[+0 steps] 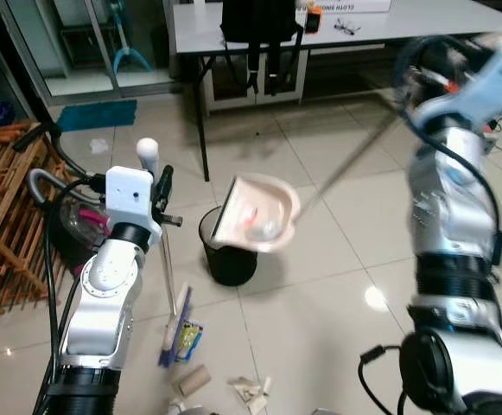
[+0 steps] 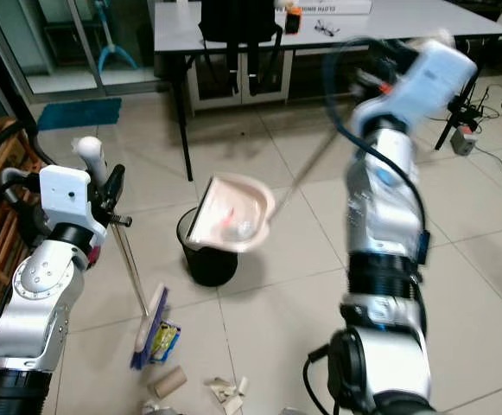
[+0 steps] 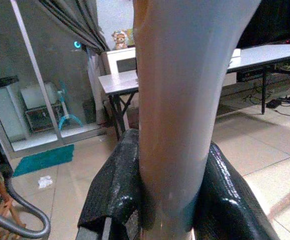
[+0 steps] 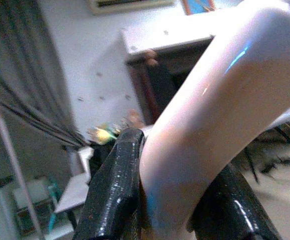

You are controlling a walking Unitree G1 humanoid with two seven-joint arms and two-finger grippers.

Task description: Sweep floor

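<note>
- Your right gripper [image 4: 169,200] is raised high at the right of the head view, its black fingers [image 4: 116,185] pinched on the pale handle of the dustpan [image 1: 255,213]; the wrist camera shows the glossy handle wedged between both fingers.
- The dustpan hangs at the far end of its long thin pole, tipped over the rim of the black bin [image 1: 230,251] so that its open face tilts toward the bin; a few pale scraps sit in the pan's hollow.
- Your left gripper [image 3: 167,200] clamps the broom handle [image 3: 184,100] near its white-capped top, both black fingers [image 3: 112,190] pressed against the pale shaft.
- The broom [image 1: 174,324] stands nearly upright just beside your left arm, its blue-and-purple head resting on the tiled floor [image 1: 320,311].
- A small colourful packet [image 1: 190,337] lies touching the broom head, and a cardboard tube [image 1: 190,379] and torn paper scraps [image 1: 251,389] lie on the tiles close by, near the bottom of the head view.
- The bin stands on the floor between your two arms, just in front of a grey table [image 1: 406,22] with a black backpack [image 1: 259,35] hanging over its edge.
- A wooden rack [image 1: 4,216] stands at the far left, and a teal mat [image 1: 95,114] lies on the floor beyond it, near the glass doors.
</note>
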